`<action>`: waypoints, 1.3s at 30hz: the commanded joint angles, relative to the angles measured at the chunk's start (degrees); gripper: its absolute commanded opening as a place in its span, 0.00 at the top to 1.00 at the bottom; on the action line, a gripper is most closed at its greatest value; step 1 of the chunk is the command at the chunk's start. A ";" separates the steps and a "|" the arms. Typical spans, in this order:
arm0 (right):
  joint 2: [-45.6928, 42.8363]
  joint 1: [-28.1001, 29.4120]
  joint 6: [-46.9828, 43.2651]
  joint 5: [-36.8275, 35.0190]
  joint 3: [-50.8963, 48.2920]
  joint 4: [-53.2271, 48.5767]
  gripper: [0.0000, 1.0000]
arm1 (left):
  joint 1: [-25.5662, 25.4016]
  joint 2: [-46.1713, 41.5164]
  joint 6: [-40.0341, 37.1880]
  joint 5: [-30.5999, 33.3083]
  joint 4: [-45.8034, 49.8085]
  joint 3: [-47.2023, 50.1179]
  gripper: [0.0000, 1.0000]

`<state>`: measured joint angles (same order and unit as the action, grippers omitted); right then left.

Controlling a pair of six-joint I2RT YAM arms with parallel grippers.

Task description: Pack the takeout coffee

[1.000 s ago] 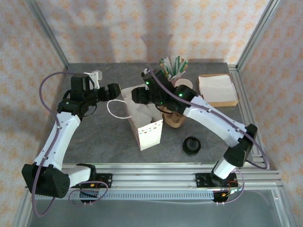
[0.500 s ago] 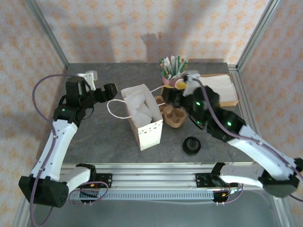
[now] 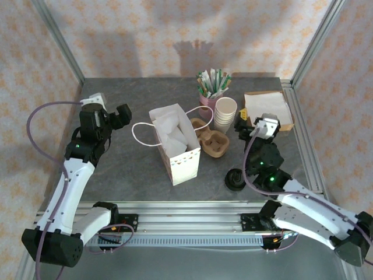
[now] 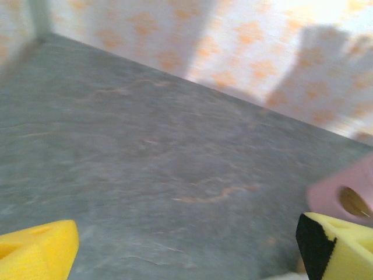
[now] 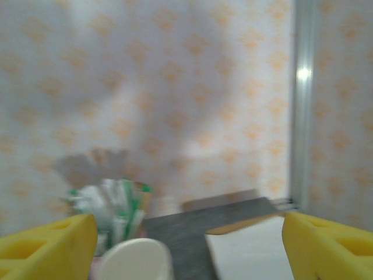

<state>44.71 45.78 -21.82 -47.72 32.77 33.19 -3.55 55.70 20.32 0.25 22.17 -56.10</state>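
Appears to follow the work at the bag, with left gripper [image 4: 186,248] and right gripper [image 5: 187,244] wide open, empty; likely calls for drawing the right back to rest.

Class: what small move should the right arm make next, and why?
Probably keep drawing the right gripper back: its fingers are open and empty, that arm is already clear of the open white bag.
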 commanded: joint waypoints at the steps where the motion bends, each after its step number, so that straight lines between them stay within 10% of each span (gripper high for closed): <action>1: -0.74 -7.85 -0.63 -4.39 -4.31 13.64 0.17 | -0.02 -1.94 4.09 16.01 -3.55 3.60 0.01; 11: 5.89 -33.17 26.91 10.94 -11.95 -4.70 0.03 | 0.02 4.94 21.60 32.40 1.09 5.64 0.00; 26: 28.13 -34.07 23.35 16.67 -17.31 13.46 0.01 | 0.42 17.08 13.08 27.29 1.25 3.31 0.00; 30: 30.30 -34.16 21.09 18.05 -16.57 15.52 0.01 | 0.48 17.35 12.72 38.71 2.83 4.62 0.00; 39: 33.56 -35.37 17.05 24.39 -13.89 15.37 0.01 | 0.50 6.61 -6.27 30.02 -32.75 29.20 0.00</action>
<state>77.78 10.92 -2.90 -26.02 17.50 46.33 -3.27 64.29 23.00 32.58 5.52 -31.77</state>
